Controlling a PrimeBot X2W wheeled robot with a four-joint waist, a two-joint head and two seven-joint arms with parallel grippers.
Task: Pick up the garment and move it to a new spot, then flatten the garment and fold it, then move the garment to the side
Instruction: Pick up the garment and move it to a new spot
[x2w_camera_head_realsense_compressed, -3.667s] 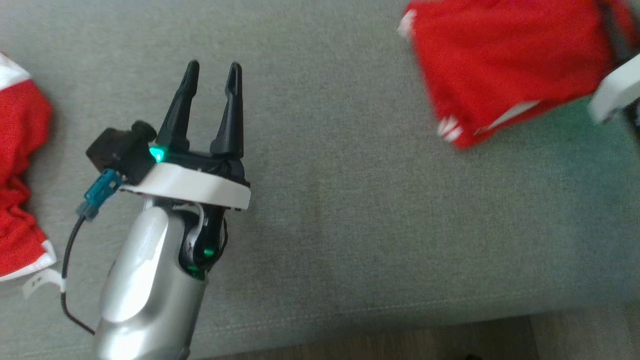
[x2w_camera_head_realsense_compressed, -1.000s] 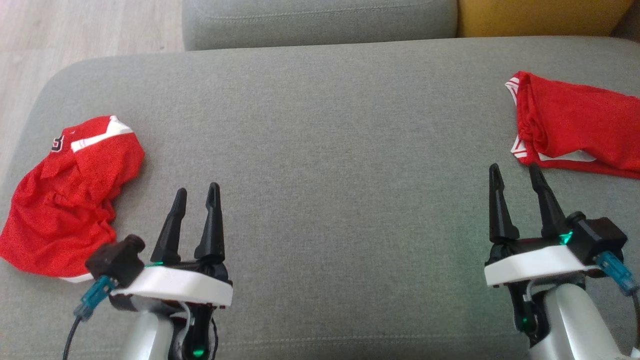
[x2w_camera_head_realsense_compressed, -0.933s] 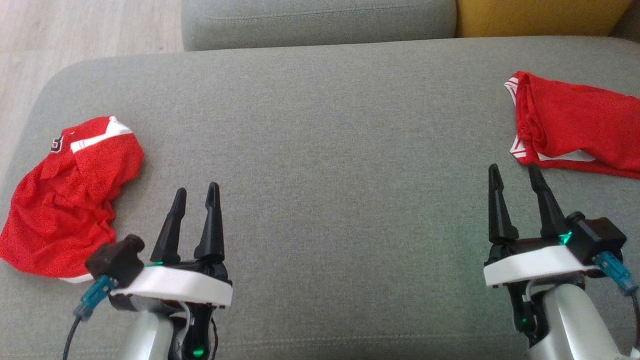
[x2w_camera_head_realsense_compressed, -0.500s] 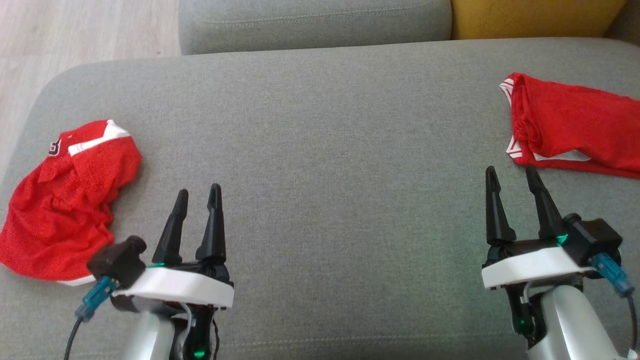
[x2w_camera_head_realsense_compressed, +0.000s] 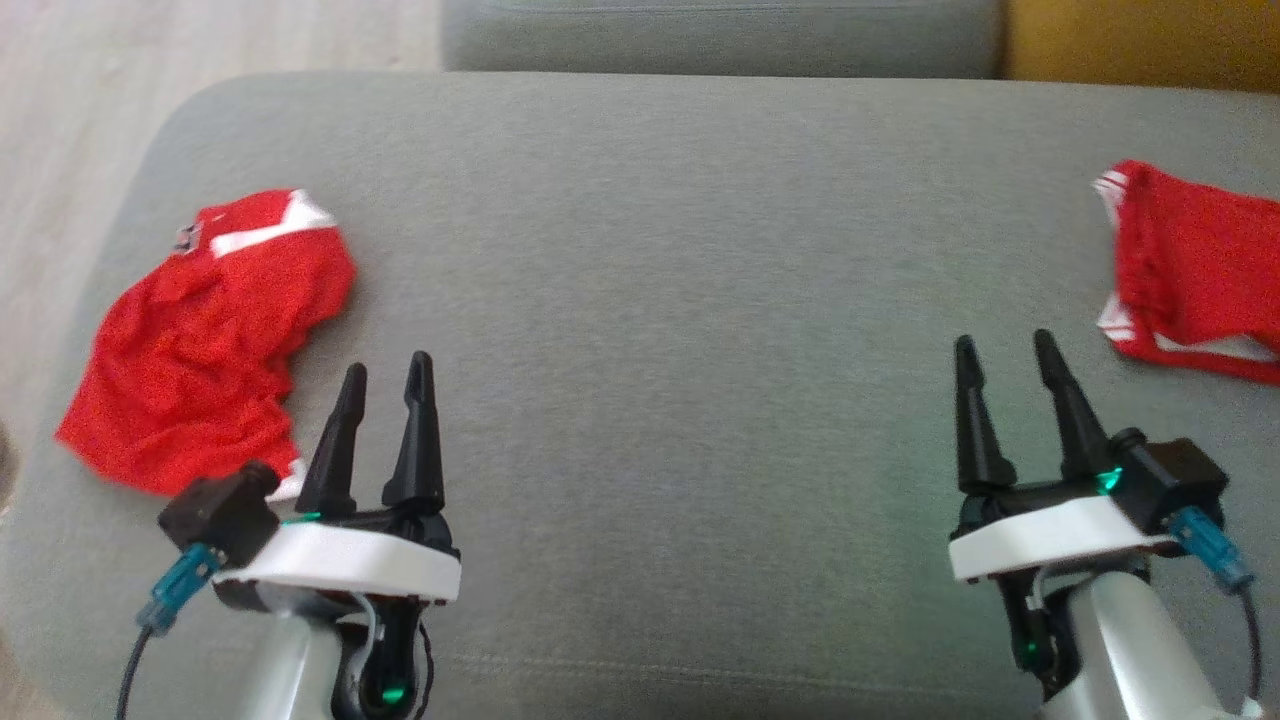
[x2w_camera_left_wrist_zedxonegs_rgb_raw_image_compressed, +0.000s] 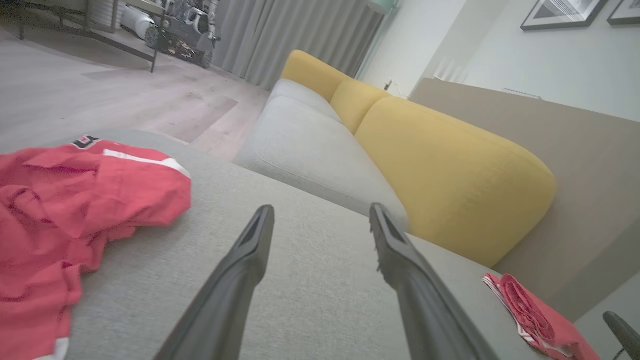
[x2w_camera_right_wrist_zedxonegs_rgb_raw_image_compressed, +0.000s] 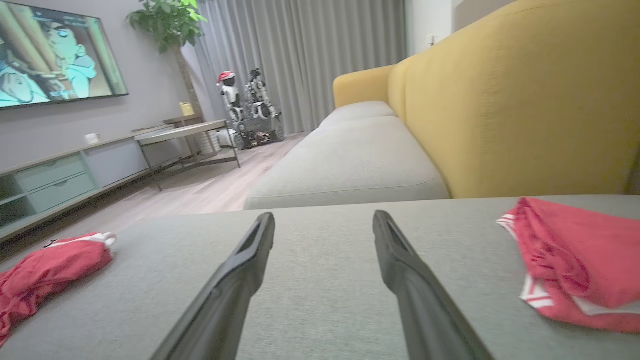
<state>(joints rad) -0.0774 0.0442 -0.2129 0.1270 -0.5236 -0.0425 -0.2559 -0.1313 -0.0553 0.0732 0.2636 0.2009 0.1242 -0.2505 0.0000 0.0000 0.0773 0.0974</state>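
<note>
**Operator:** Status of the left gripper?

**Technician:** The left gripper (x2w_camera_head_realsense_compressed: 388, 364) sits over the grey seat cushion (x2w_camera_head_realsense_compressed: 650, 300), near its front edge. Its two fingers are spread apart and nothing is between them.

**Operator:** Status of the right gripper?

**Technician:** The same. The right gripper (x2w_camera_head_realsense_compressed: 1005, 339) is over the right part of the cushion, fingers spread and empty. Both grippers point toward the back of the sofa and stand well apart from each other.

**Operator:** Location of the clothing?

**Technician:** There are two red pieces. The crumpled garment (x2w_camera_head_realsense_compressed: 210, 340) lies on the left end of the cushion. It is bunched up, with a white band and a dark print at its far edge. It is near the left gripper on the outer side, and the left wrist view shows bare cushion between the cloth and the fingers. The folded garment (x2w_camera_head_realsense_compressed: 1190, 290) lies on the right end, beyond the right gripper and clear of it. It has white stripes along its edge and is partly cut off by the frame.

**Operator:** Surroundings?

**Technician:** A yellow back cushion (x2w_camera_right_wrist_zedxonegs_rgb_raw_image_compressed: 525, 100) stands behind the seat. A pale wooden floor (x2w_camera_head_realsense_compressed: 60, 100) lies past the left end.
</note>
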